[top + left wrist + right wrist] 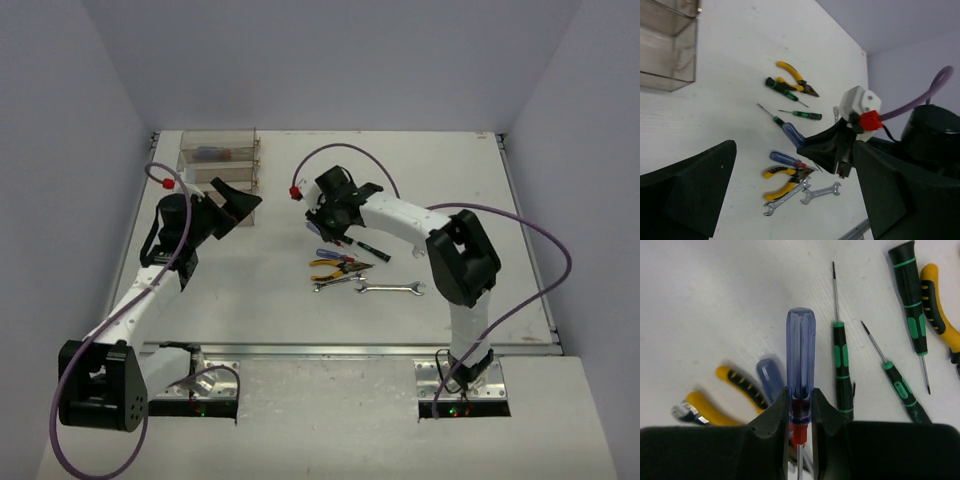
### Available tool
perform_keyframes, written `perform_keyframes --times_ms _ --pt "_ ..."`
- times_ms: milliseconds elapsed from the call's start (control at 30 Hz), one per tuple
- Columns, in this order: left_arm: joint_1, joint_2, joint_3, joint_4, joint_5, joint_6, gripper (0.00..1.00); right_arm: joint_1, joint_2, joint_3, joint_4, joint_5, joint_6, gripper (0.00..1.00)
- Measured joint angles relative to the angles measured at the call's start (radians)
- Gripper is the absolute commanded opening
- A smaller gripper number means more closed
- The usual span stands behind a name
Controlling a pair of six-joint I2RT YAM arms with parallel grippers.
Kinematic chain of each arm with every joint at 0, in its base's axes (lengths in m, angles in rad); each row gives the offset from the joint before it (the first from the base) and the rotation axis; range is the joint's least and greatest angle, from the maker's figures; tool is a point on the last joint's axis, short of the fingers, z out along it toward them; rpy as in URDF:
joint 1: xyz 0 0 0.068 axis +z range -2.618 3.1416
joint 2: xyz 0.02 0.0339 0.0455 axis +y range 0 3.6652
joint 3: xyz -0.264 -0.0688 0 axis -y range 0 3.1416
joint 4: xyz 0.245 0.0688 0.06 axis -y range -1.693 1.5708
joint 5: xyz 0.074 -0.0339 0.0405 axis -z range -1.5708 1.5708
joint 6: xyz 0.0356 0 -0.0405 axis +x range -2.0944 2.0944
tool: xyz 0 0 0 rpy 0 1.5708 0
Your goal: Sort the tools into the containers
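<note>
My right gripper (801, 412) is shut on a blue-handled screwdriver (801, 355), pinched at the red collar below its handle, with the handle pointing away from me. The same gripper (325, 215) hovers over the tools at mid-table. Below lie another blue screwdriver (785, 159), yellow pliers (782, 180) and two silver wrenches (785, 197). Black-green screwdrivers (842, 365) and a second pair of yellow pliers (940, 310) lie beside them. The clear containers (218, 160) stand at the far left. My left gripper (235, 205) hangs open in front of them, holding nothing.
A corner of the clear bins (667, 55) shows at the upper left of the left wrist view. A purple cable (540, 240) loops off the right arm. The table's raised rim (350, 349) runs along the near edge.
</note>
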Motion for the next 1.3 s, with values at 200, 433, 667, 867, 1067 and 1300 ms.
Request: perform_keyframes --times_ms 200,433,667,867,1067,1300 --pt "-0.127 0.119 -0.049 0.307 0.125 -0.101 0.86 0.0 -0.261 -0.02 0.076 -0.22 0.093 0.0" --pt "-0.178 0.151 -0.049 0.554 0.18 -0.16 0.54 -0.011 -0.341 -0.035 0.14 -0.391 0.208 0.0" --pt "-0.211 0.179 -0.043 0.647 0.192 -0.192 0.16 -0.006 -0.321 -0.028 0.128 -0.459 0.279 0.01" --pt "-0.214 0.184 -0.015 0.651 0.188 -0.197 0.0 -0.007 -0.306 -0.005 0.137 -0.46 0.309 0.99" --pt "-0.201 0.224 0.182 0.352 -0.028 -0.14 0.0 -0.013 -0.347 -0.075 0.138 -0.189 0.387 0.99" --pt "0.012 0.502 0.555 0.113 -0.366 -0.173 0.0 -0.101 -0.657 -0.397 0.091 0.153 0.466 0.99"
